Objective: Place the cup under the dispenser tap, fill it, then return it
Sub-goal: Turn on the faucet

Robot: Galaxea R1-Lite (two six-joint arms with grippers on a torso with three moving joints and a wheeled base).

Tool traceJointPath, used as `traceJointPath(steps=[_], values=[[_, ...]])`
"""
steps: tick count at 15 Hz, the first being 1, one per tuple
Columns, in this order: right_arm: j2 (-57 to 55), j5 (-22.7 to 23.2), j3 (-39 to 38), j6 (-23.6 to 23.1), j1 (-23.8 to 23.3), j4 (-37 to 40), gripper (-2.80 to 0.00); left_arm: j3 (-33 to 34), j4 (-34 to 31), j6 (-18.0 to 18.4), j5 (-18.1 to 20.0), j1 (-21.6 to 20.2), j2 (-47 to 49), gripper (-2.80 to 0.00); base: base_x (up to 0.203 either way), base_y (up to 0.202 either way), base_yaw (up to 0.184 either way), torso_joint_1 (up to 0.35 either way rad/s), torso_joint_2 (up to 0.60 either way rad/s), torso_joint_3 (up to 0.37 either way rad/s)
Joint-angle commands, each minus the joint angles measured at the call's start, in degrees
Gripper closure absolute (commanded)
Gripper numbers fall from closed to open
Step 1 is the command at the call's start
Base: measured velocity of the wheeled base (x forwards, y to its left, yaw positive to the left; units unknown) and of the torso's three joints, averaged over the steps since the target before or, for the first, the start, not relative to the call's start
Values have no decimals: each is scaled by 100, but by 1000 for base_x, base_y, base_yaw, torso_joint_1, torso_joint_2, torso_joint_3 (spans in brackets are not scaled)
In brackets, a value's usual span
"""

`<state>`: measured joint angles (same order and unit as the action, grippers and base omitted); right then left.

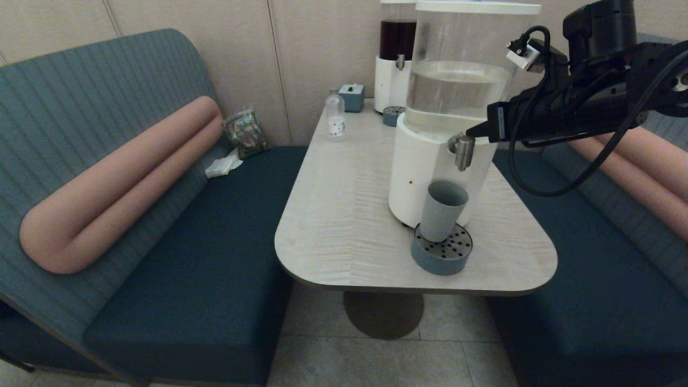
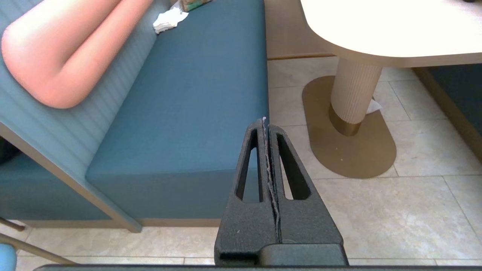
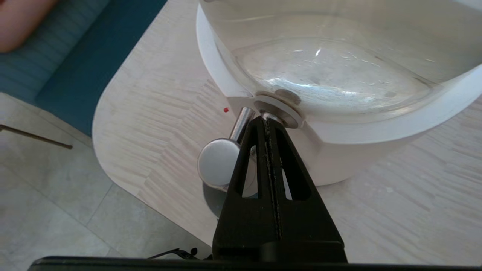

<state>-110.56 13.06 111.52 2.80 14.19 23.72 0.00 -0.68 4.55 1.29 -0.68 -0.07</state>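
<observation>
Cup (image 1: 442, 210) stands on drip tray (image 1: 442, 252) on worktop (image 1: 344, 215), below tap (image 1: 463, 150). Right end effector (image 3: 268, 122) closed, empty, tips at tap's base. Step: filling. Next: press tap open, judged. Left end effector (image 2: 264, 126) closed, parked over floor.

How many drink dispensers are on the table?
2. The big clear-liquid dispenser stands near the front, above the cup; the smaller dark-liquid dispenser stands behind it by the wall. Others may be hidden behind them.

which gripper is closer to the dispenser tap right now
Right. The right gripper sits at the dispenser tap, jaws shut, above the cup. The left gripper hangs low beside the bench seat.
</observation>
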Motion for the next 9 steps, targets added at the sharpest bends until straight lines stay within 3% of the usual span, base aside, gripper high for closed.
traceJointPath(steps=[1, 9], values=[[-1, 30, 1, 1, 13, 36, 0, 0, -2, 2, 3, -2, 7, 0, 0, 0, 0, 0, 0, 0], [-80, 179, 2, 1, 66, 19, 0, 0, -2, 2, 3, -2, 7, 0, 0, 0, 0, 0, 0, 0]])
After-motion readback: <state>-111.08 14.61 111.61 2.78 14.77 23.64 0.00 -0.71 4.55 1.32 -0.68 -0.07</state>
